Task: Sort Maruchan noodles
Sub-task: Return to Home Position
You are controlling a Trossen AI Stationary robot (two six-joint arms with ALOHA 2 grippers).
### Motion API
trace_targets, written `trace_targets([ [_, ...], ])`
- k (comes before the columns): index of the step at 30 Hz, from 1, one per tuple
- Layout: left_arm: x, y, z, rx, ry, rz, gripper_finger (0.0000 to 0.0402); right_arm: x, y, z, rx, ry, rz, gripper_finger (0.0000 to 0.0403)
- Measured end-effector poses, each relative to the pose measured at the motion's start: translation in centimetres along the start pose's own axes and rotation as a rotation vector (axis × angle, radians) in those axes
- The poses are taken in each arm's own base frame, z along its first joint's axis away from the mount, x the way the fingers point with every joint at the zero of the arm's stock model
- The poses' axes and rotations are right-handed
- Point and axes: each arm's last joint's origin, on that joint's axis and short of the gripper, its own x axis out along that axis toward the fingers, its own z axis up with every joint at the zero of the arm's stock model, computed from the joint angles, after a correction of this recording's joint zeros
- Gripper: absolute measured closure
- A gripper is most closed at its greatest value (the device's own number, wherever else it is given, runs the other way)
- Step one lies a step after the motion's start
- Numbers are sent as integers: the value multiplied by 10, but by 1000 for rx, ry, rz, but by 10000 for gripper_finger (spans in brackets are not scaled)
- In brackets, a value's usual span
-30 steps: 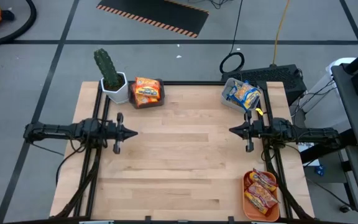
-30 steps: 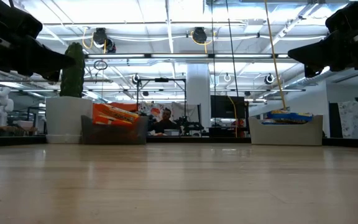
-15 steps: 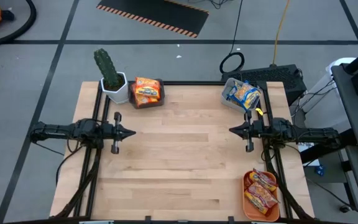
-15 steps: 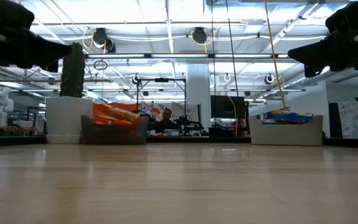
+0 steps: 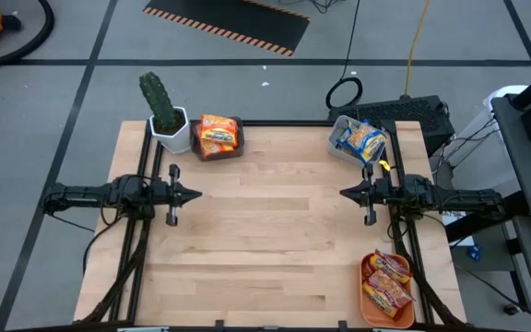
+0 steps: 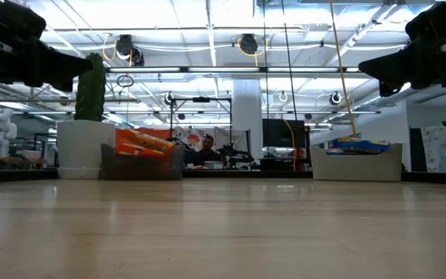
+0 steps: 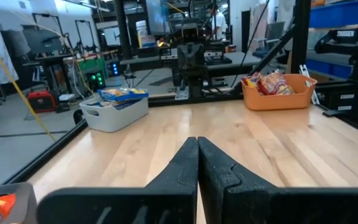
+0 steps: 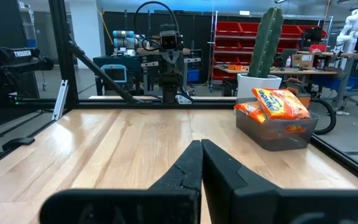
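The Maruchan noodles lie sorted in three containers. Orange-yellow packets (image 5: 218, 135) fill a dark grey bin at the far left. Blue-white packets (image 5: 360, 139) sit in a pale bin at the far right. Red-brown packets (image 5: 388, 281) lie in an orange tray at the near right corner. My left gripper (image 5: 198, 195) hovers shut above the table's left side, pointing right. My right gripper (image 5: 343, 193) hovers shut above the right side, pointing left. Both hold nothing.
A potted cactus (image 5: 162, 112) stands at the far left corner beside the grey bin. The bare wooden table top (image 5: 265, 240) stretches between the two arms. Metal frame rails run along the table's left and right edges.
My left arm has drawn back a little toward the table's left edge, staying shut. My right arm has kept still.
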Motion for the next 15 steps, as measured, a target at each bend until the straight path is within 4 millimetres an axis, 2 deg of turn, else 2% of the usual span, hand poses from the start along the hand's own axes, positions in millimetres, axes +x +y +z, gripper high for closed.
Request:
trace_targets([
  [15, 0, 0, 1, 1, -13, 1, 400, 0, 0, 0, 0, 1, 0, 403],
])
